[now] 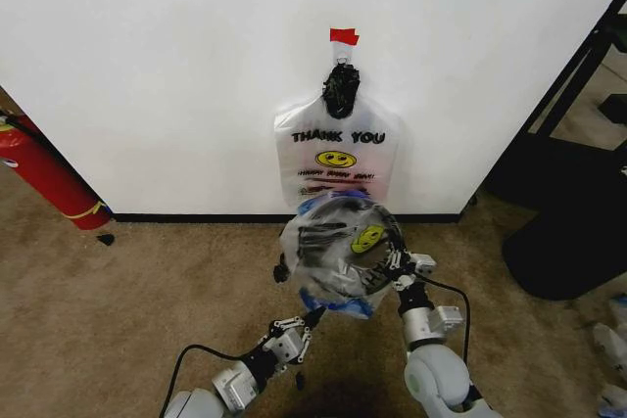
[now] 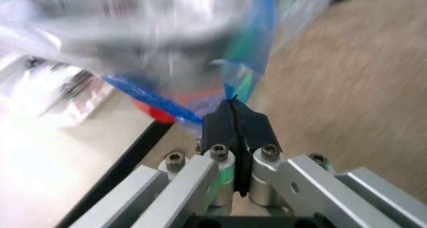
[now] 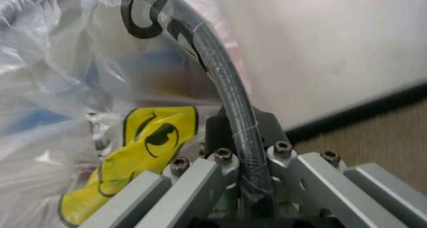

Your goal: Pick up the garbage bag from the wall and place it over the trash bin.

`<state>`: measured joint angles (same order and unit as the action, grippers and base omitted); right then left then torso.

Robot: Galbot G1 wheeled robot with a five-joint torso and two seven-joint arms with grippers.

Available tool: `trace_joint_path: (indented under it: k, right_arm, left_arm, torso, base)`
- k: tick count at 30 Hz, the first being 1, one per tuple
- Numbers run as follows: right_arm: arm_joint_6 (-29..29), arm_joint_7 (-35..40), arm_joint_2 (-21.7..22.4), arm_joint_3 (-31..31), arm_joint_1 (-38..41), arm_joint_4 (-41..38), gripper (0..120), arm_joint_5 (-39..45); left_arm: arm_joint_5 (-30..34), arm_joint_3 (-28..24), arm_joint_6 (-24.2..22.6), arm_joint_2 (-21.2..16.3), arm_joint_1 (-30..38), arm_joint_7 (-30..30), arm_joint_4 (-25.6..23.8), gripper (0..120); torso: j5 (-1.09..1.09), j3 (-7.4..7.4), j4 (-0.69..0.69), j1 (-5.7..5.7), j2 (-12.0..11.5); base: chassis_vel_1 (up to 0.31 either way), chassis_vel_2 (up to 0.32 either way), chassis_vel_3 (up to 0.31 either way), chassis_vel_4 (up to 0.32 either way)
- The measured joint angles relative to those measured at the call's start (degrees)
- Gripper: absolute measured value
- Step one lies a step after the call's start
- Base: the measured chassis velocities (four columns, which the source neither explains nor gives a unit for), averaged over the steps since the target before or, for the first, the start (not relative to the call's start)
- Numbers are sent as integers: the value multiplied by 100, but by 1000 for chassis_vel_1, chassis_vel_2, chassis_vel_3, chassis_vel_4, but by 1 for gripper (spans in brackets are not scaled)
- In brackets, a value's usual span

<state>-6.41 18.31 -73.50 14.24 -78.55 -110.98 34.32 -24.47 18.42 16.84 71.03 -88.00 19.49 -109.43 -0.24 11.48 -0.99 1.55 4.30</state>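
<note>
A see-through garbage bag (image 1: 333, 266) with a yellow smiley (image 3: 137, 160) and blue patches is draped over the black trash bin (image 1: 392, 227), which stands on the carpet just before the wall (image 1: 176, 75). My right gripper (image 1: 396, 268) is shut on the bin's black rim (image 3: 223, 73), with the bag's plastic beside it. My left gripper (image 2: 235, 108) sits low at the bag's blue bottom edge (image 2: 160, 102), its fingers pressed together on the thin plastic. The bin's red base (image 2: 152, 111) shows through the bag. A similar "THANK YOU" bag (image 1: 337, 159) hangs on the wall under red tape (image 1: 344, 36).
A red fire extinguisher (image 1: 44, 178) leans at the left by the black baseboard (image 1: 196, 215). Dark furniture (image 1: 568, 232) fills the right side. Beige carpet (image 1: 127, 320) lies open to the left of the bin.
</note>
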Motion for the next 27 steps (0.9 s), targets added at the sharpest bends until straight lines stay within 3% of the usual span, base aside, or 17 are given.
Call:
trace_joint_path:
  k: [5,14,18,27]
  right_arm:
    - [665,418,78,56,-133,-426,0,698]
    - [1329,872,84,150,-177,-896,0,1718]
    - [1707,1038,94,196,-189,-1145,0,2077]
    - [2059,1220,72,354,-119,-1345,0,2861]
  left_arm:
    - [-608,73,-74,85,49,-327,194,0]
    - [-907,100,-172,169,199,-585,512,0]
    - [-1060,117,-332,196,309,-971,662,0]
    - [-1077,85,-462,203,312,-1239,748,0]
  torso:
    - [1,0,0,0,0]
    - [2,0,0,0,0]
    - [1,0,0,0,0]
    - [2,0,0,0,0]
  base:
    - [0,0,0,0]
    - [0,0,0,0]
    - [0,0,0,0]
    - [0,0,0,0]
